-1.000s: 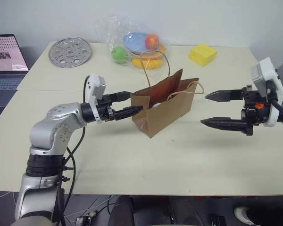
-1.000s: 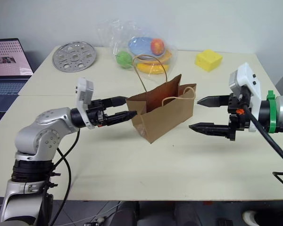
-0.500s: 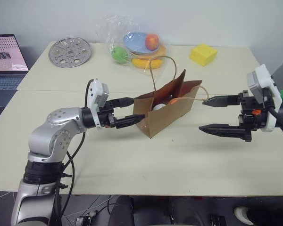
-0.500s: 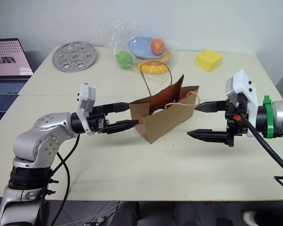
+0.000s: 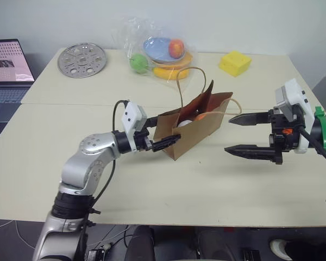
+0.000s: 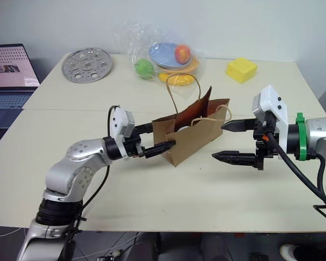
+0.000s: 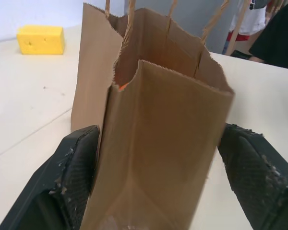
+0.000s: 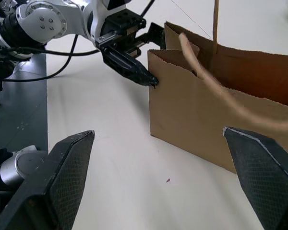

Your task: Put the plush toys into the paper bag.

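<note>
Left eye view: the paper bag (image 5: 193,128) stands upright mid-table, mouth up, its long axis running between the two grippers. Plush toys (image 5: 191,119) show inside. The left gripper (image 5: 164,138), fingers spread, straddles one narrow end; the right gripper (image 5: 244,133), fingers wide apart, waits beside the other.

Setting, as I read it from my station: a lab or office test bench. Evidence: two pale cream tables (image 5: 54,157) pushed together against a plain white wall (image 5: 250,22); an open laptop computer (image 5: 8,68) on an adjoining desk; grey floor with loose cables (image 5: 22,239).
</note>
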